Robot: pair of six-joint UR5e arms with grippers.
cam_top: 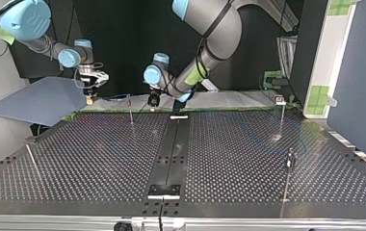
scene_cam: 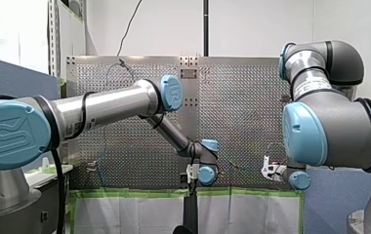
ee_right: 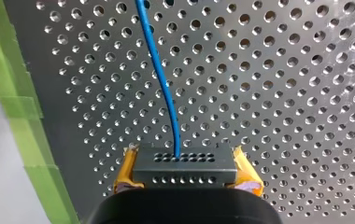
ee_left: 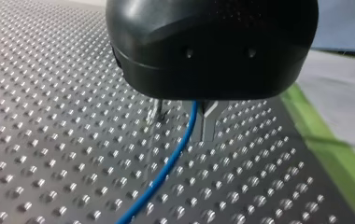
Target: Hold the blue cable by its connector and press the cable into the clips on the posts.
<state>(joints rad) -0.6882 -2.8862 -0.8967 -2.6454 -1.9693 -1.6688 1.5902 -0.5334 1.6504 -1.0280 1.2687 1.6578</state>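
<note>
Perforated metal table (cam_top: 99, 159), edged with green tape (ee_right: 7, 93), fills the scene, with thin upright posts (cam_top: 131, 109) standing on it. One post, well off to the top view's right, carries a small clip (cam_top: 280, 100) at its tip.

My right gripper (ee_right: 186, 173) is clenched on a grey connector (ee_right: 185, 163), its yellow pads (ee_right: 246, 175) squeezing the block from both sides. The blue cable (ee_right: 166, 93) leaves the middle of the connector's face and runs away above the table. Gripping the rigid block likely anchors this end without crushing the wire.

My left gripper (ee_left: 183, 116) hangs low above the table. Its metal fingers (ee_left: 208, 123) stand apart, released, one on each side of the cable, which passes between them close to one finger. That loose straddle probably lets the cable slide while being steered.

From across the table, both grippers sit at the far edge with a post between them. Whether the cable already sits in that post's clip is too small to tell.
</note>
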